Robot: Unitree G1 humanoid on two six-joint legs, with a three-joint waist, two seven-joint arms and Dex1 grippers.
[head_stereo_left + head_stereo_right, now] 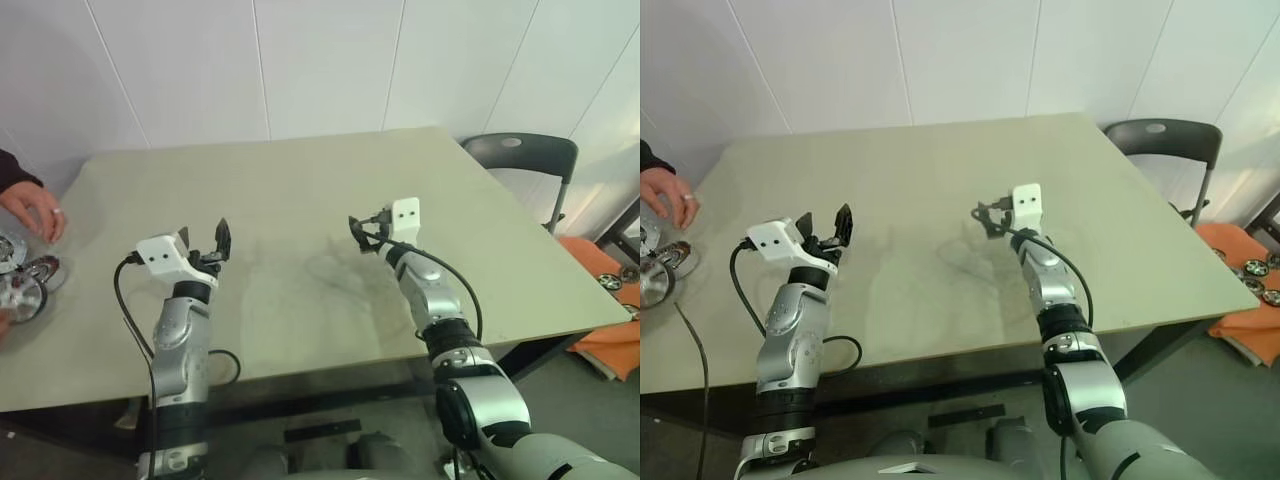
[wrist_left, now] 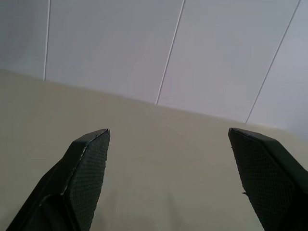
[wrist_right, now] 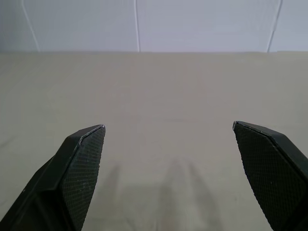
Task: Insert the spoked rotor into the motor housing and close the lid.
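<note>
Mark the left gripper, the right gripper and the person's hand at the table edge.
left gripper [image 1: 206,238], left eye view, midway between its fingertips.
right gripper [image 1: 366,229], left eye view, midway between its fingertips.
person's hand [image 1: 32,207], left eye view, back of the hand.

Table [image 1: 300,200] middle bare; person's hand [image 1: 30,208], metal parts [image 1: 20,285] crowd left edge.

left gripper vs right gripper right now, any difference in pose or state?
Position: the left gripper hovers over the table on the robot's left, nearer the person's hand and the metal parts at the table's left edge; the right gripper hovers near the table's middle. Heading: the left gripper angles toward the right one, and the right gripper angles back toward the left.

Shared: both are open and empty, above bare tabletop.
</note>
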